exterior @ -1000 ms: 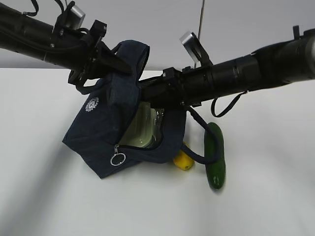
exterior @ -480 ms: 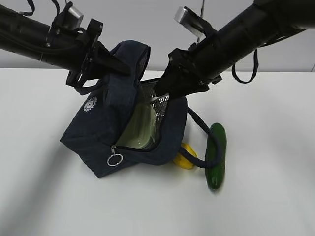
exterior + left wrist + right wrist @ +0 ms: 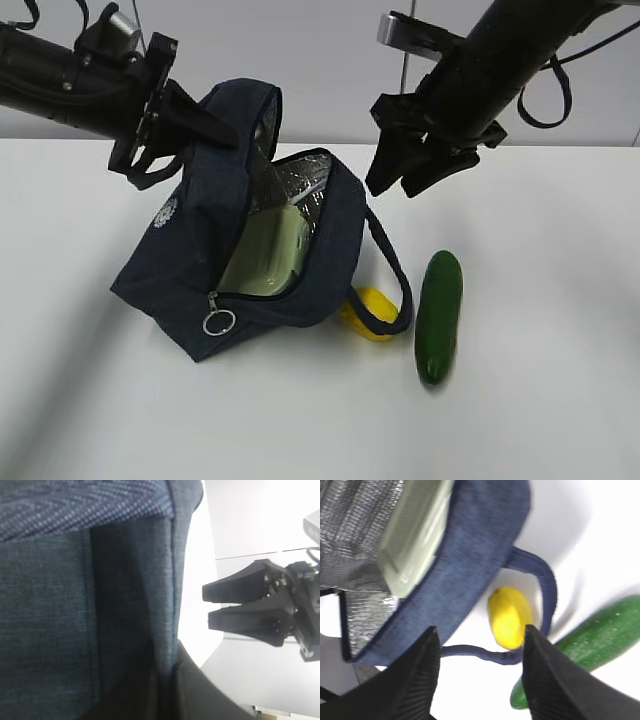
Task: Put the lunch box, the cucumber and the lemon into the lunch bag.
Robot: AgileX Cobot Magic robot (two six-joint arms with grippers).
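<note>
Lunch box (image 3: 262,253) inside the open lunch bag (image 3: 190,275), below and left of the right gripper (image 3: 398,182). Right gripper raised off the table (image 3: 560,300), angled down, jaws apart, empty. Left gripper (image 3: 205,122) clamped on the bag's raised flap, holding it open. Lemon (image 3: 368,312) beside the bag, under 1 handle loop (image 3: 392,280); cucumber (image 3: 438,315) just right of it.

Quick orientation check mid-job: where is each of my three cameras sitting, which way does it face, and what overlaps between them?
Exterior: in front of the table, slanting down at the lunch bag, both arms in shot.
Left wrist: on the left arm, pressed against the bag's fabric; right gripper shows beyond it.
Right wrist: above the table, looking down between its own open fingers at lunch box, lemon and cucumber.
Shared: exterior and right wrist both show all four.
</note>
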